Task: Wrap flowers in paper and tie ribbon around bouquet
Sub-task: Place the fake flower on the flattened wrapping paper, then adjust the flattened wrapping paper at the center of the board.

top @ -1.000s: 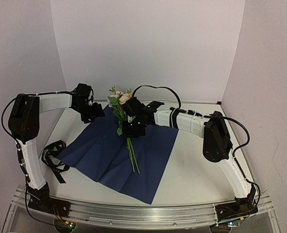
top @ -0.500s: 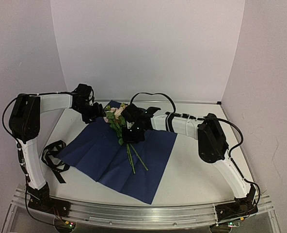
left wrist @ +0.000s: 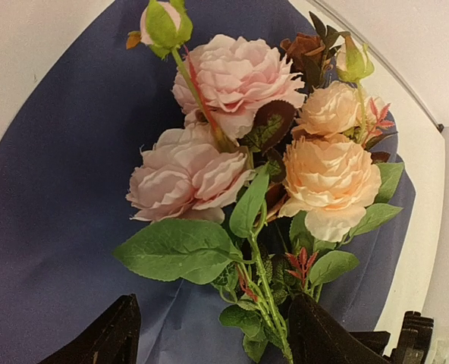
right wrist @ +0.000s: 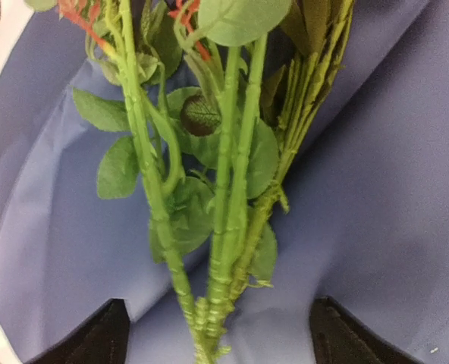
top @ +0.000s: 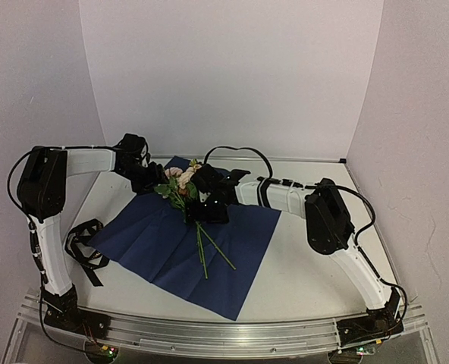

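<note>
Flowers (top: pixel 180 182) have come down since a second ago. They were held up off the paper (top: pixel 156 243) with the stems dangling, and now the whole bunch lies flat on it. The heads are up by the paper's far corner and the stems run toward its middle, more fanned out than before.

The right fingers (right wrist: pixel 107 334) have let go. They're wide apart with the stems lying loose between them, just below the leafy part. The left fingers (left wrist: pixel 111 337) are apart too and hold nothing. They're parked at the paper's far-left edge, looking straight at the rose heads.

The paper is dark side up, spread on the counter (top: pixel 308 265) and pretty creased. The ribbon (top: pixel 84 246) sits in a loose heap off the paper's left edge, well apart from the flowers and not in play yet.

What I'd worry about:
- **Snagging on the way out:** the right fingers straddle the stems and leaves, so pulling away at an angle could catch a leaf and drag the bunch off its line.
- **Splayed stems:** one stem already angles off toward the paper's right side, so a fold could leave it poking out.
- **Heads near the far corner:** a nudge from the left arm could push them off the paper.
- **Floppy sheet:** lifting an edge to wrap could roll the flowers.
</note>
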{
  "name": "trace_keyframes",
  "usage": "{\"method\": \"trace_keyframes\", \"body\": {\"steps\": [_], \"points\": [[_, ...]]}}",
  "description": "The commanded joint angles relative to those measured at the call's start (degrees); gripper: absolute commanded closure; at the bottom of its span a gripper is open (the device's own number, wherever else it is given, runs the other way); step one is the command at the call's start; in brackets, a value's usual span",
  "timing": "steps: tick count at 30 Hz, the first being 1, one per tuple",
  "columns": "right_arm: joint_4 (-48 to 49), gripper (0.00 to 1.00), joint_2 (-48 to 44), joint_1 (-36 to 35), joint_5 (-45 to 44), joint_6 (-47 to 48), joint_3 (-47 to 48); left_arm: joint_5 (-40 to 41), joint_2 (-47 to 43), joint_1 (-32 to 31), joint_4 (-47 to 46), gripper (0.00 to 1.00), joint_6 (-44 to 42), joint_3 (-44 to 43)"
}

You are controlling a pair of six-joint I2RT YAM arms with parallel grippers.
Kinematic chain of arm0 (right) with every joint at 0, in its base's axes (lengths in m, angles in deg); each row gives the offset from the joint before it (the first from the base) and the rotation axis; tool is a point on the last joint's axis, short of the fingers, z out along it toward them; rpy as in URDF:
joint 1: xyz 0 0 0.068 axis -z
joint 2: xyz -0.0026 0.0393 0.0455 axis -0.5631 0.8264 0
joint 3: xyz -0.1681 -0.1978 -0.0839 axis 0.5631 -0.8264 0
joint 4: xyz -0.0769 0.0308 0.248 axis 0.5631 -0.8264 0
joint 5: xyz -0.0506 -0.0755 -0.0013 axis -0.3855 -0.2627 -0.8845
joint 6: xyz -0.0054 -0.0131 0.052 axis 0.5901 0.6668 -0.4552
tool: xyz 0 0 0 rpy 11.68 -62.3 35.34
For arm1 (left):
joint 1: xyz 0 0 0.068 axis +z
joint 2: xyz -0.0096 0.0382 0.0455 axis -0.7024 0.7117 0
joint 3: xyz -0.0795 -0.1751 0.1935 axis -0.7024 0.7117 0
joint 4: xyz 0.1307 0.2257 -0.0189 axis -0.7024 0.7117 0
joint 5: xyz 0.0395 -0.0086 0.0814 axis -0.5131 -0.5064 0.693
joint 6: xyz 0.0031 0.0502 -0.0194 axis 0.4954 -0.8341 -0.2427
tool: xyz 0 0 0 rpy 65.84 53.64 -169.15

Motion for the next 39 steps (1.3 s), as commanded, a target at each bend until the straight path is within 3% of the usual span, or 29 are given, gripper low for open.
{"method": "trace_keyframes", "body": {"steps": [1, 15, 25, 33, 39], "points": [[0.5, 0.02, -8.5, 0.7, -4.7, 2.9, -3.9, -2.7, 0.2, 0.0, -3.2, 0.31, 1.0, 0.8], [6.1, 0.02, -8.6, 6.5, -0.9, 1.2, -10.1, -4.8, 3.0, -2.8, -4.8, 0.3, 1.6, -0.4], [11.0, 0.02, -17.8, 7.8, -5.6, -3.4, -27.1, -3.3, 4.0, -6.2, -3.4, 0.3, -0.3, -3.0], [8.2, 0.06, -22.5, 9.2, -12.0, -6.9, -35.5, -1.5, 8.1, -11.3, -1.6, 0.3, -3.2, -10.9], [8.1, 0.06, -28.1, 10.9, -12.3, -8.5, -40.8, -1.9, 16.4, -15.4, -1.1, 0.32, -5.4, -22.3]]}}
